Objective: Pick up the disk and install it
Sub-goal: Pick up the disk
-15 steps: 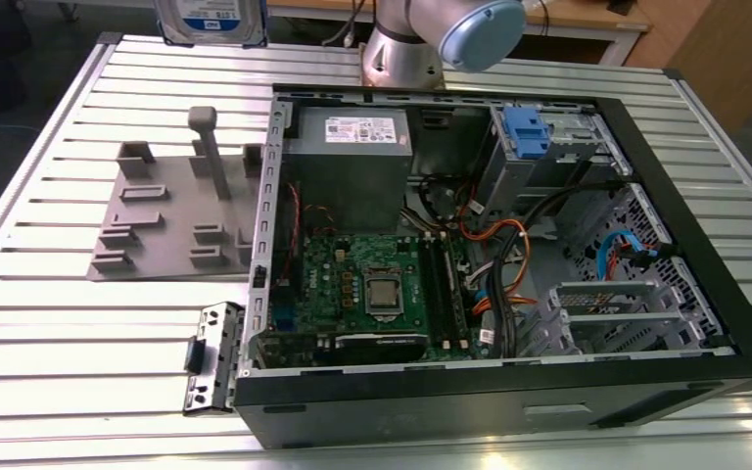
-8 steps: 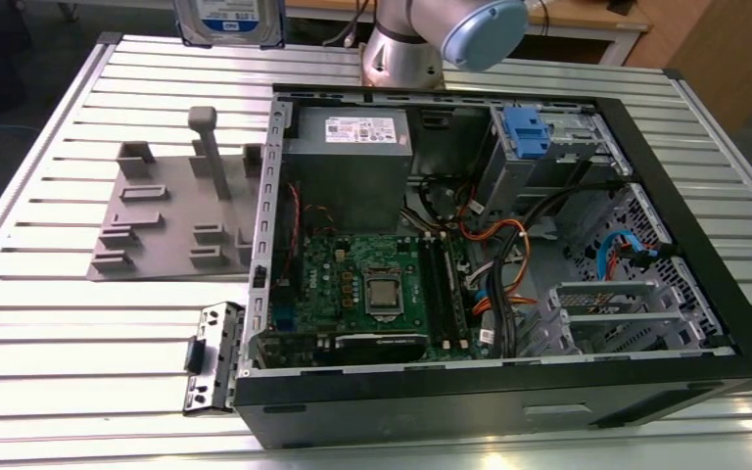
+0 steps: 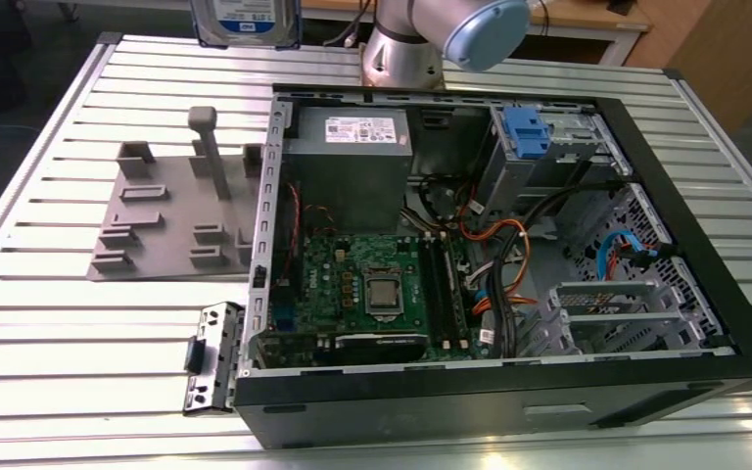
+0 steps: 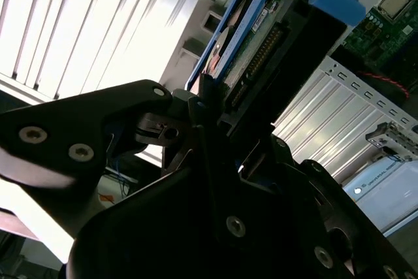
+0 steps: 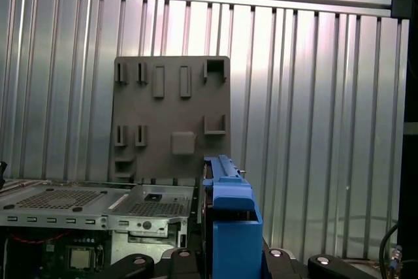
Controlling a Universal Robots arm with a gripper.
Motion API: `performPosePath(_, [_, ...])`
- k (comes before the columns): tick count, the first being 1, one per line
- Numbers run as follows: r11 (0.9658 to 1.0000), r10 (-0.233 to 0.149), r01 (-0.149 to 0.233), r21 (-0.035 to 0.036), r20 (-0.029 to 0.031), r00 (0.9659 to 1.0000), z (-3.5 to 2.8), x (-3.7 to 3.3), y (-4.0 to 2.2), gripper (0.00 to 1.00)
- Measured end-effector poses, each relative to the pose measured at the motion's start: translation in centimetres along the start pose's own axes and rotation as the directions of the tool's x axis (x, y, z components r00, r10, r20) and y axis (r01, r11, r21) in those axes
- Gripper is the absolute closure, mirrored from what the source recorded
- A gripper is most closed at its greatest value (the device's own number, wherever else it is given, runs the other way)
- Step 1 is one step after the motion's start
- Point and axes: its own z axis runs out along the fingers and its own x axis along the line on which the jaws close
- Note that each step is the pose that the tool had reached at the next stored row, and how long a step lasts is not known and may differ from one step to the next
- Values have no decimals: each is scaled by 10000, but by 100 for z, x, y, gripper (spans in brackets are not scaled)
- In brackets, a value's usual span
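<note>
The disk (image 3: pixel 246 22) hangs high at the top edge of the exterior view, above the table's far side, left of the arm (image 3: pixel 442 29). Its white-and-blue label faces the camera. In the second wrist view my gripper (image 4: pixel 222 106) is shut on the disk (image 4: pixel 261 37); the black fingers (image 4: pixel 202 106) clamp one end, and the blue carrier frame and connector edge stick out beyond them. In the first wrist view the disk (image 5: pixel 228 220) stands edge-on, blue frame forward, in front of the grey holder plate's lower right corner.
An open computer case (image 3: pixel 689 264) lies on the slatted table (image 3: pixel 36 323), with a grey metal box (image 3: pixel 348 162), motherboard (image 3: pixel 363 284) and a drive bay with a blue tab (image 3: pixel 523 132). The grey holder plate (image 3: pixel 173 211) lies left of the case. A metal bracket (image 3: pixel 212 357) lies near its front corner.
</note>
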Motion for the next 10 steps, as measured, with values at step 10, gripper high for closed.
performPosePath(10, [10000, 0, 0, -9, 0, 10000, -1, 11, -211, 64])
